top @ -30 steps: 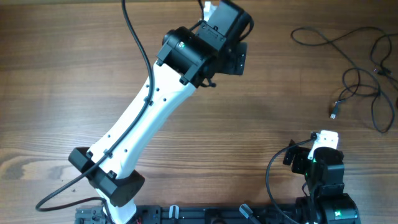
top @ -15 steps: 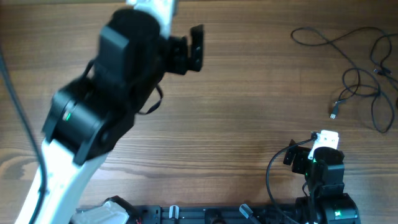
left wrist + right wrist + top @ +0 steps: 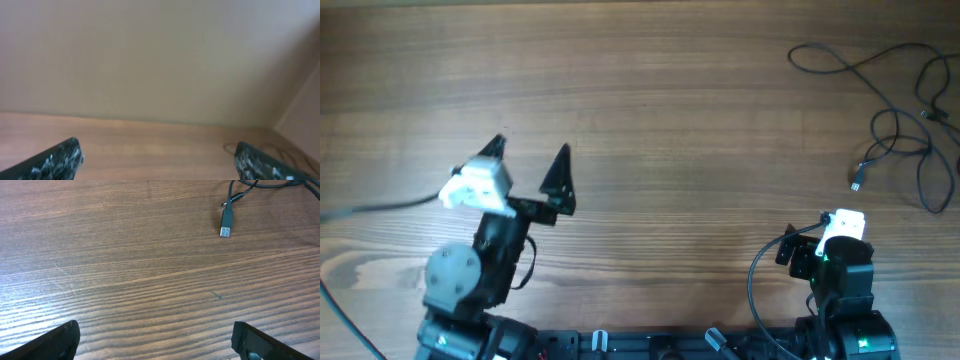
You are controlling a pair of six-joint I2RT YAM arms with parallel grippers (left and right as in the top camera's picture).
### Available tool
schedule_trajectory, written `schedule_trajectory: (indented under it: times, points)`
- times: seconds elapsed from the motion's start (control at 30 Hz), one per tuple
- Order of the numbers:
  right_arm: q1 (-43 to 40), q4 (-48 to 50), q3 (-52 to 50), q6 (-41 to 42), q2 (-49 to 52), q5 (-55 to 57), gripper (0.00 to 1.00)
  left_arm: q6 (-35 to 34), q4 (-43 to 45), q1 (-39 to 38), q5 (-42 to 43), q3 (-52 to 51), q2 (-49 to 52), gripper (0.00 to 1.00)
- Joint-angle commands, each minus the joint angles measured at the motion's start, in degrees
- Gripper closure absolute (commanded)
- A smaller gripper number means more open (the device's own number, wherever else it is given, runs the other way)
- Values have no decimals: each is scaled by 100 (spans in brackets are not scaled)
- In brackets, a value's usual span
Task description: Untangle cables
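Looking down from overhead, you find the left gripper [image 3: 531, 150] at about 8 o'clock on the table [image 3: 670, 120]. Its two black fingers [image 3: 560, 172] are spread as wide as they go, with nothing between them and nothing touched. Its own camera looks level across the wood to a plain wall [image 3: 150, 55], so the gripper is tipped up off the surface.

Your right gripper [image 3: 156, 339] sits at about 5 o'clock, close to the near edge. In its wrist view the fingertips show only at the bottom corners, far apart, with bare wood between them. It holds nothing and touches nothing.

The cables [image 3: 895, 130] lie in loose, crossing loops at about 2 o'clock, running out to the right edge, well apart from both grippers. One plug [image 3: 226, 224] trails out at 7 o'clock from the loops. It lies flat on the wood with its silvery tip toward the right gripper, at about 1 o'clock in that wrist view.
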Motion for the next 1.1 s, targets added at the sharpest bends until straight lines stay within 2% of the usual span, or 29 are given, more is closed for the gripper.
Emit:
schedule_trajectory:
  times: [0.0,0.23,0.5,0.7,0.83,0.9,1.07]
  points:
    - [26,13,-20,66,-63,94,1,70,461,426,48,-872,-675,0]
    - [26,15,-20,63,-63,96,0,70,1484,916,48,-2212,-1620,0]
    - [26,13,-20,66,-63,94,0,70,1631,1318,28,-3071,-2448,0]
    - [26,13,-20,61,-63,94,0,70,789,1580,-42,-3121,-2623,0]
    - [26,15,-20,63,-63,94,0,72,-186,1580,-81,-3121,-2623,0]
    - [26,15,-20,66,-63,94,1,313,-160,1576,-68,-3121,-2623,0]
    - [26,13,-20,66,-63,94,0,356,-160,1576,-52,-3121,-2623,0]
